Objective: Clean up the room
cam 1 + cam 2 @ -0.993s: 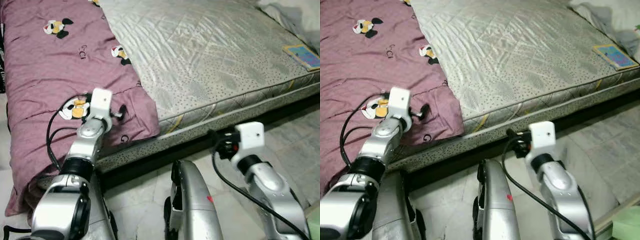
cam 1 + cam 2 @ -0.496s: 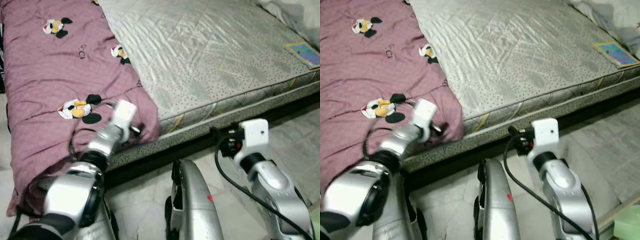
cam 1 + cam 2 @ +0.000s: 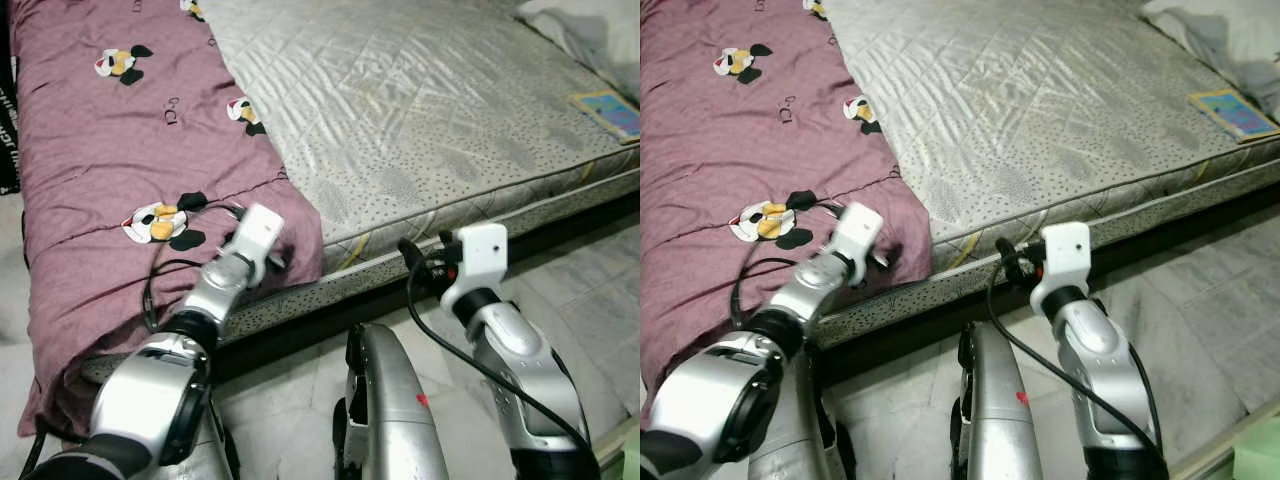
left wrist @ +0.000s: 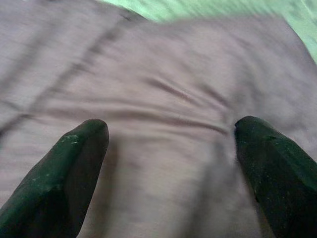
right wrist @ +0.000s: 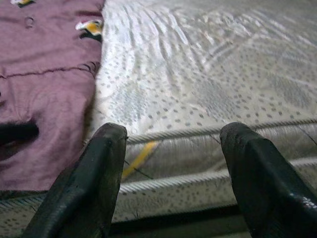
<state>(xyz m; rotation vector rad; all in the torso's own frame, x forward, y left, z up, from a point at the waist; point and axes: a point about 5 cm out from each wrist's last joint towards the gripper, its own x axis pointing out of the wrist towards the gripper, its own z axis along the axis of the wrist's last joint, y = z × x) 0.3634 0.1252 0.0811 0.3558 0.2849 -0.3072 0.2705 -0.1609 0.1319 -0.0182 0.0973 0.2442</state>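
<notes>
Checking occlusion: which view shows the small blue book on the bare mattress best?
The right eye view: the small blue book lies whole near the grey quilted mattress's far right edge. The left eye view crops it at the frame edge.

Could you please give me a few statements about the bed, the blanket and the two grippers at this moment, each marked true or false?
1. The purple blanket covers the robot's-left part of the mattress. True.
2. The left gripper is shut on a fold of the blanket. False: its fingers are spread open, close over the cloth with nothing pinched.
3. The right gripper is open and faces the mattress edge. True.
4. A small colourful book lies on the floor. False: it lies on the mattress near its far right corner.
5. The blanket carries cartoon mouse prints. True.
</notes>
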